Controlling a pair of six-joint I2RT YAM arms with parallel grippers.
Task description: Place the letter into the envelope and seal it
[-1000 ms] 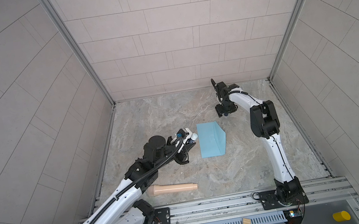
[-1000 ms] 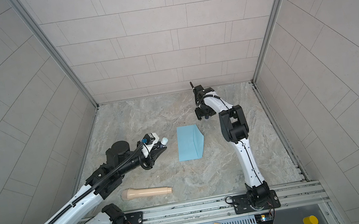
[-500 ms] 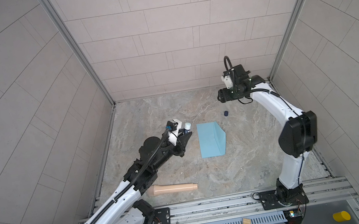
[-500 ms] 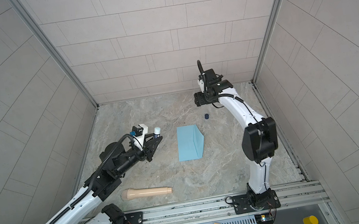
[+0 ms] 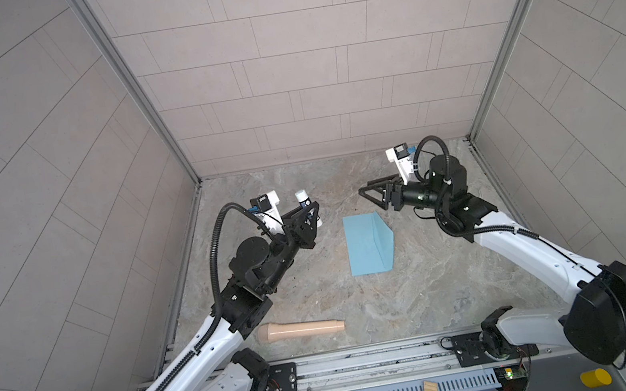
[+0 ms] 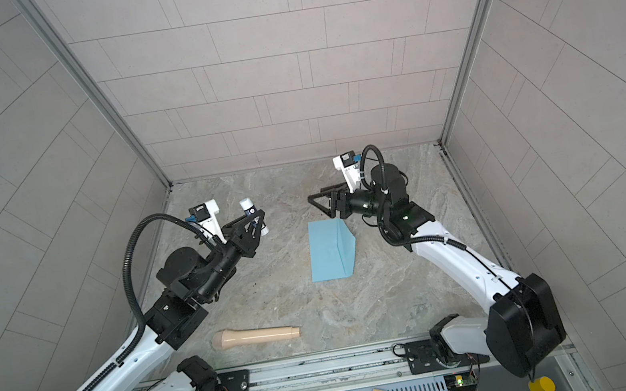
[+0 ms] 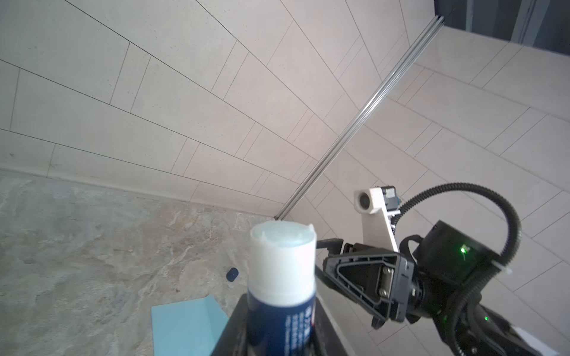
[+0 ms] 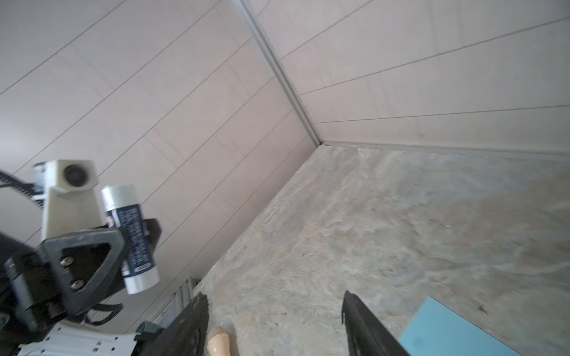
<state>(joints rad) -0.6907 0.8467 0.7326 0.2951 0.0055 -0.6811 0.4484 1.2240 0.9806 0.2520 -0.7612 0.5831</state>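
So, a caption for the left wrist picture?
Uncapped glue stick in the left gripper; blue envelope on the table, right gripper open.

Top views look down; both wrist views share the envelope [image 7: 185, 326].

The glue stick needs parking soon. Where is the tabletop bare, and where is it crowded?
Bare: the wide patch between the envelope and the front rail, right of the wooden handle; also the strip along the back wall. Crowded: the envelope's far end, where the left hand gripping the glue stick faces the open right hand.

One envelope [image 5: 367, 245], one glue stick [image 7: 282, 268], one beige handle [image 5: 302, 328], perhaps one cap [image 7: 232, 274].
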